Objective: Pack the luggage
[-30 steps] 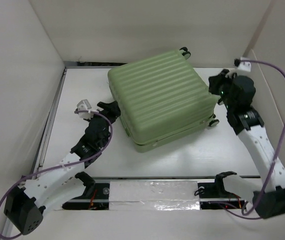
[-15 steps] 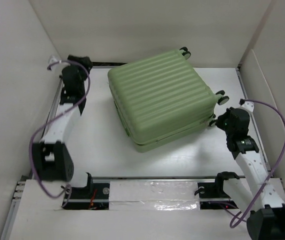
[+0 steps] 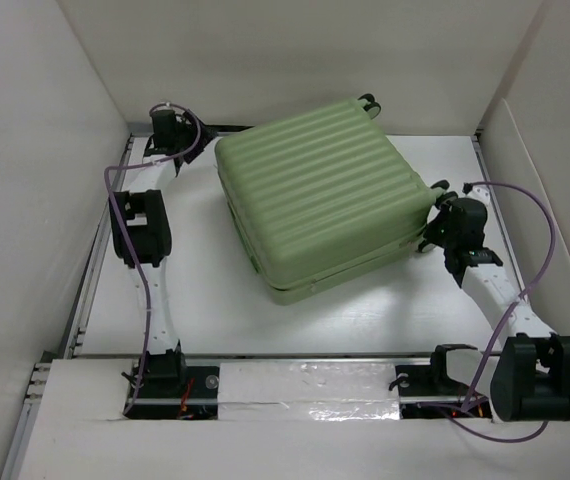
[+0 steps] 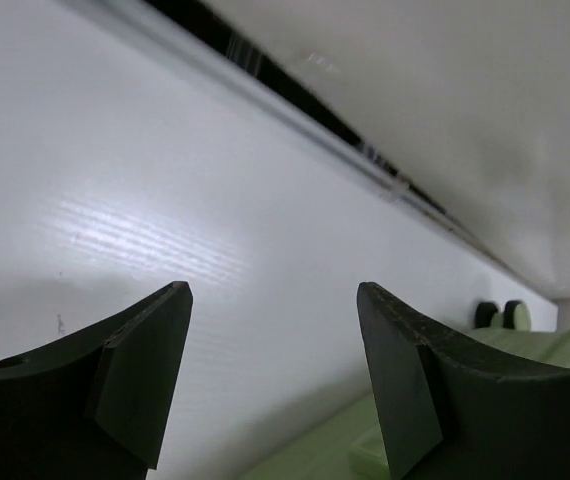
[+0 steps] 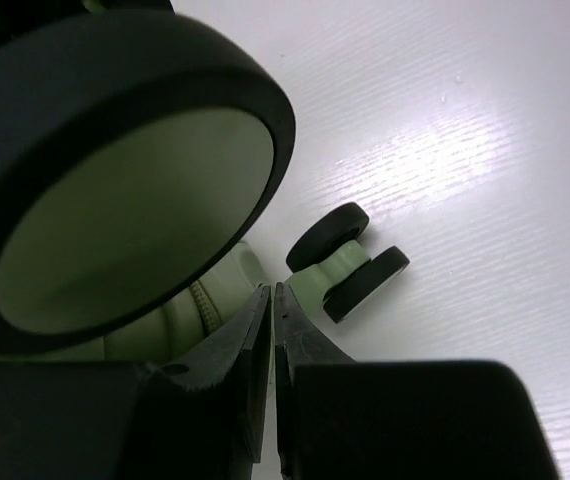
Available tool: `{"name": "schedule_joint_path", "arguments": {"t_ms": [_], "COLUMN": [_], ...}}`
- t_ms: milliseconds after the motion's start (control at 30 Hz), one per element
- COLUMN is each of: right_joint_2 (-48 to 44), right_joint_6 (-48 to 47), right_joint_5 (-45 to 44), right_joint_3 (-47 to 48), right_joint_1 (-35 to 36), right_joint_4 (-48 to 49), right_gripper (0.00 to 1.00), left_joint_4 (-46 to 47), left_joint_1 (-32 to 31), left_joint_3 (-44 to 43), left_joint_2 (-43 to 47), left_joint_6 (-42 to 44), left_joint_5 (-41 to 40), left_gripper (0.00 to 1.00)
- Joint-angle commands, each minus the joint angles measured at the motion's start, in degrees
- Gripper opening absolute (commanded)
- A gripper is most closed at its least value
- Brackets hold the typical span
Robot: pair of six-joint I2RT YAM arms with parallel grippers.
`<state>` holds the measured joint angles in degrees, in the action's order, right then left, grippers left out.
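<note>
The luggage [image 3: 320,195], a light-green ribbed hard-shell suitcase, lies closed and flat in the middle of the white table. My left gripper [image 3: 193,150] is at the back left, just off the suitcase's back-left corner. In the left wrist view it [image 4: 273,295] stands open over bare table, with the green shell [image 4: 315,455] low in frame. My right gripper [image 3: 433,215] is at the suitcase's right side among the black wheels. Seen from the right wrist, it [image 5: 272,288] is shut at the zipper seam [image 5: 200,300], below one large wheel [image 5: 125,170]; nothing shows between the fingers.
White walls close in the table on the left, back and right. A dark slot [image 4: 295,100] runs along the foot of the back wall. A second pair of wheels [image 5: 350,260] rests on the table just beyond my right fingertips. A taped strip [image 3: 305,385] lines the near edge.
My left arm has swung from the suitcase's left side out to the left wall, then to the back-left corner. My right arm dropped from the right-back corner and came in at the wheels.
</note>
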<state>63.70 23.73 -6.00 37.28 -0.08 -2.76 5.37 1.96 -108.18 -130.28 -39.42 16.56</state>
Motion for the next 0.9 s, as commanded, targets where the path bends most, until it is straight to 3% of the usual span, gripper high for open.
{"name": "schedule_joint_path", "arguments": {"t_ms": [0,300,433,467,667,800,867], "right_joint_2": [2.1,7.2,11.1,12.3,27.0,36.9,40.4], "right_joint_6": [-1.4,-1.5,-1.6,-2.1,-2.8,-1.9,-0.4], "right_joint_5": [7.9,12.7,12.5,12.3,14.0,21.7,24.4], "right_joint_3": [4.0,8.1,11.5,12.8,27.3,38.9,44.2], "right_joint_1": [0.4,0.4,2.3,3.0,9.4,11.1,11.6], "right_joint_4": [9.3,10.6,11.5,11.0,8.9,5.4,5.4], "right_gripper": [0.13,0.15,0.16,0.16,0.17,0.17,0.17], "left_joint_4": [1.7,16.7,30.6,35.1,41.5,40.1,37.5], "left_joint_1": [-0.7,-4.2,-4.2,-4.2,-4.2,-5.6,-5.6], "left_joint_3": [-2.7,10.4,28.3,35.7,59.3,68.9,73.0], "left_joint_2": [0.6,3.2,13.1,15.3,30.9,42.8,49.2], "left_joint_6": [2.5,1.5,-3.0,-6.1,-13.7,-15.7,-15.2], "left_joint_5": [5.7,12.2,7.7,6.3,-7.0,-15.3,-23.8], "left_gripper": [0.65,0.66,0.64,0.64,0.63,0.63,0.64]}}
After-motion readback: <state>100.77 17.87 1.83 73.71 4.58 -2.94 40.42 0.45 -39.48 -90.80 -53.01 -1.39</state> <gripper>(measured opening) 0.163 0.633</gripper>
